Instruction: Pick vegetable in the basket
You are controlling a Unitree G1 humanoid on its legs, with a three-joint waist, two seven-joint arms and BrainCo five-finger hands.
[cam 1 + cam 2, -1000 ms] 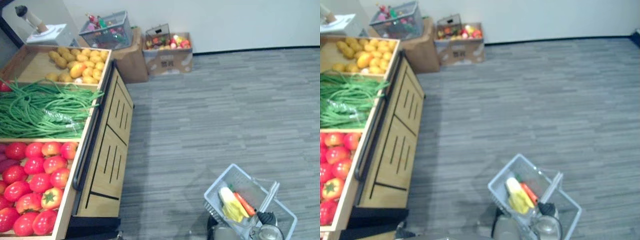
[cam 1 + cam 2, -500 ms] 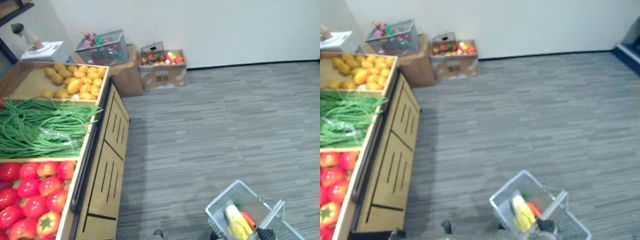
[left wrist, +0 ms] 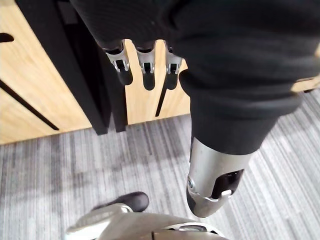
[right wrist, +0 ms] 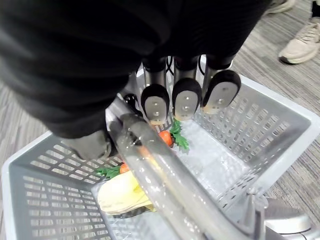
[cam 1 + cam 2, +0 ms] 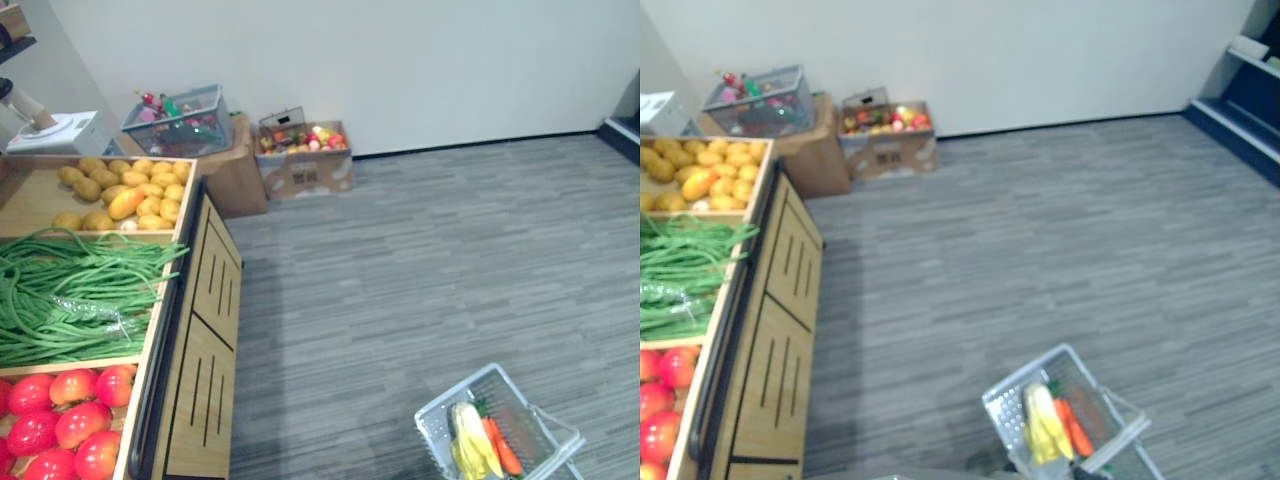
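Three vegetables, a Chinese cabbage (image 5: 468,440) and two carrots (image 5: 500,448), lie side by side on the bottom of the grey basket (image 5: 434,432), the right hand (image 4: 184,102) curled round its clear handle (image 4: 155,170) to carry it, the left hand (image 3: 146,70) slack and empty beside the wooden stand (image 5: 210,300), apparently kept free for picking.

Pale grey perforated basket (image 5: 435,430) at five o'clock, its handle (image 4: 165,180) clear; inside, yellow-white cabbage (image 5: 466,440) and two orange carrots (image 5: 501,451) with green leaves. At eight o'clock, a light-wood stand (image 5: 205,330) with black slots and rail: red tomatoes (image 5: 60,425), green beans (image 5: 70,290), yellow-brown potatoes (image 5: 115,190). Grey streaked floor (image 5: 420,260), white wall (image 5: 400,60). Brown boxes (image 5: 305,172) at eleven o'clock.
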